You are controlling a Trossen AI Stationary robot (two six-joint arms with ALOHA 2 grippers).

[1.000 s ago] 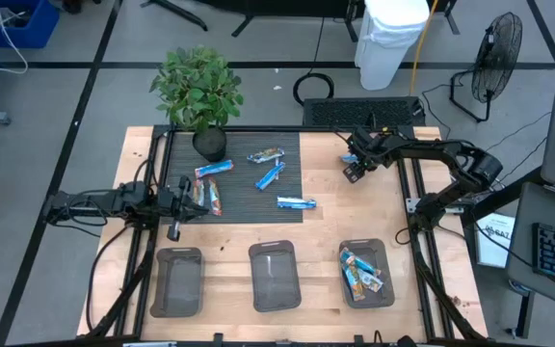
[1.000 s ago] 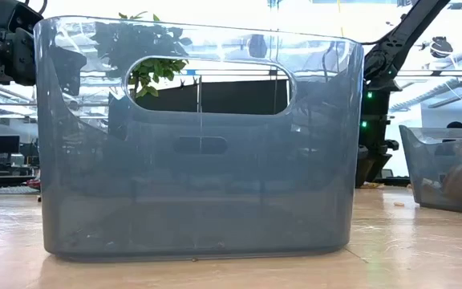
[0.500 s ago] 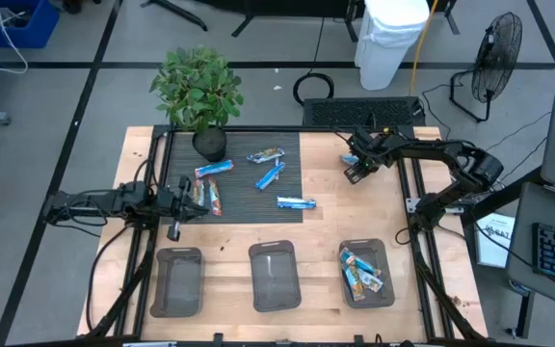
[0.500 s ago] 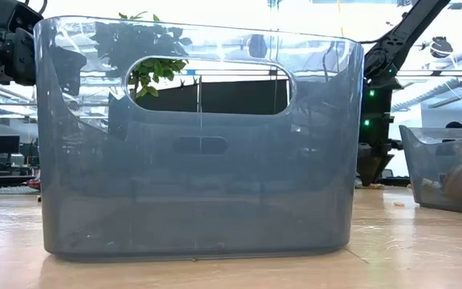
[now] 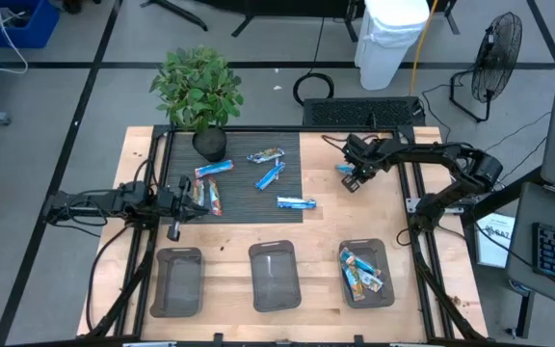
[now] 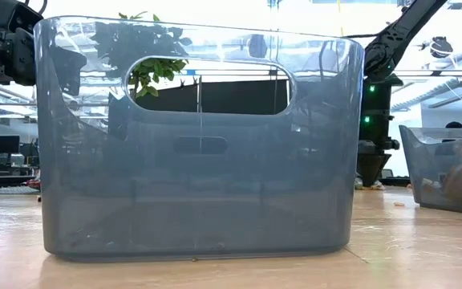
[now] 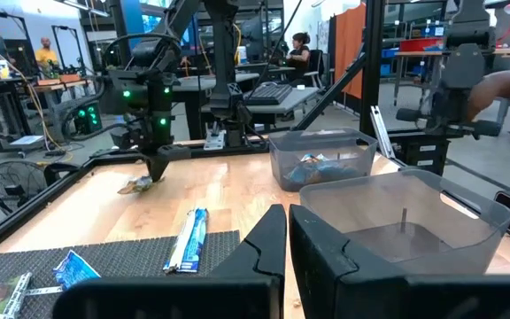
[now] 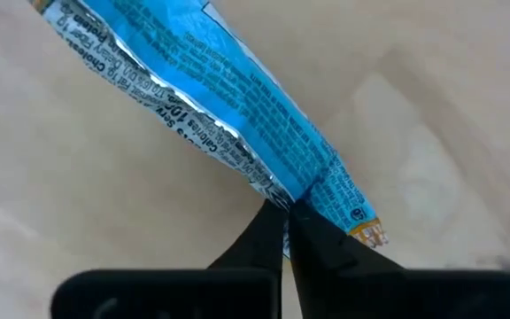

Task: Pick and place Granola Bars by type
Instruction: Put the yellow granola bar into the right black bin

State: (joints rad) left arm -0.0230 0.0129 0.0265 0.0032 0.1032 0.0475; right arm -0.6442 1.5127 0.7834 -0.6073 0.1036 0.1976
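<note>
Pinching blue granola bar [image 8: 237, 133] between fingers [image 8: 312, 244]

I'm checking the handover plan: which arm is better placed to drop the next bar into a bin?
The right. The right gripper is shut on a blue bar above bare wood, with the bar-filled bin on its side. The left gripper holds nothing, beside the bars on the mat.
</note>
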